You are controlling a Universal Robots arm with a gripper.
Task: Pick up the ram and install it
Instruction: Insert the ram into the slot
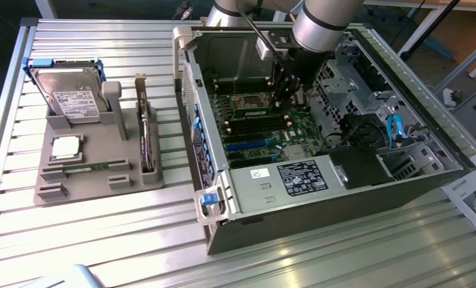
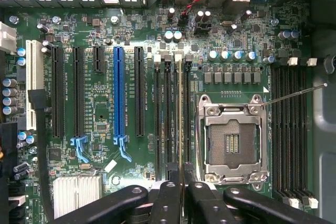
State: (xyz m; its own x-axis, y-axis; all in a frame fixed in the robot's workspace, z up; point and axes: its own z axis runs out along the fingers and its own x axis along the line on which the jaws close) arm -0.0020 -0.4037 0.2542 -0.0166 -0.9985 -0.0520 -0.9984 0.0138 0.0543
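Arm reaching down into open case (image 1: 250, 187). Gripper (image 2: 182, 186) jaws pinched narrow on ram (image 2: 181, 119). Stick seen edge-on, running parallel with black slots (image 2: 168, 121), just beside CPU socket (image 2: 231, 140). Can't tell if it's seated in a slot or just over it.

Exterior view: gripper (image 1: 284, 90) over board toward 12 o'clock end of case, socket (image 1: 252, 101) near it at about 9 o'clock. Grey tray (image 1: 101, 171) well apart at 9 o'clock from case, holding drive (image 1: 74, 99), silver chip (image 1: 65, 149), dark card (image 1: 144, 144) on edge.
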